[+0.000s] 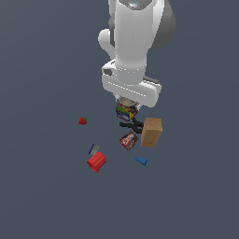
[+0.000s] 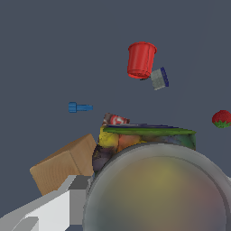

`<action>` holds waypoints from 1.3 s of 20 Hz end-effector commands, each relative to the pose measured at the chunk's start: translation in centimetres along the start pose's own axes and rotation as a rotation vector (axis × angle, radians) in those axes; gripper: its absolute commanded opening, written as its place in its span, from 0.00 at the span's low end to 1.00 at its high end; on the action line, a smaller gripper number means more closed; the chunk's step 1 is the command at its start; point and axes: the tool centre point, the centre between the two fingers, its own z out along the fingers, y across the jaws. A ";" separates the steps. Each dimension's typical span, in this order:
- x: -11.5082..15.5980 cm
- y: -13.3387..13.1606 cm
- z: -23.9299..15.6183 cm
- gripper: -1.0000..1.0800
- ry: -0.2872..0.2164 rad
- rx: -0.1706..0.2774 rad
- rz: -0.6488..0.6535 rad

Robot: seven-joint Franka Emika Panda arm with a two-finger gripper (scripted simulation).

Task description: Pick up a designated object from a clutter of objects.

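so going across the exterior view from its left: there's a little strawberry [image 1: 82, 121] sitting off on its own, well apart from everything else. next over is a small blue and grey piece [image 1: 94, 149], and just below it the red cup [image 1: 96, 161] tipped on its side, the two nearly touching. in the wrist view the red cup [image 2: 140, 59] has that same grey-blue piece [image 2: 159, 78] right by it, and the strawberry [image 2: 222, 118] peeks in at the edge.

middle of the scene is where it gets crowded. the colourful can [image 1: 126, 111] is tucked right up under the white hand of the arm, with the gripper [image 1: 128, 104] sitting over its top. from the wrist view the can [image 2: 155, 180] fills most of the picture, pale round top blurry and super close, green, yellow and orange label showing along its side. one pale finger [image 2: 49, 212] shows beside it, right against the can as far as i can see, but honestly i can't tell if the jaws are actually clamped on it or just straddling it.

just below the can is the black clamp-like tool [image 1: 132, 125], then the dark red packet [image 1: 128, 140] right under that. a small blue bolt-like piece [image 1: 140, 161] lies a bit lower, on its own.

furthest toward the exterior view's right is the brown wooden block [image 1: 151, 132], just beside the packet and clamp.
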 end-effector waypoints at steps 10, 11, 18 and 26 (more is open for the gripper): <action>7.8 3.8 -8.2 0.00 0.004 -0.003 0.002; 8.2 4.1 -8.7 0.00 0.004 -0.004 0.002; 10.6 5.1 -11.0 0.00 0.004 -0.004 0.003; 11.7 5.4 -12.0 0.00 0.004 -0.005 0.003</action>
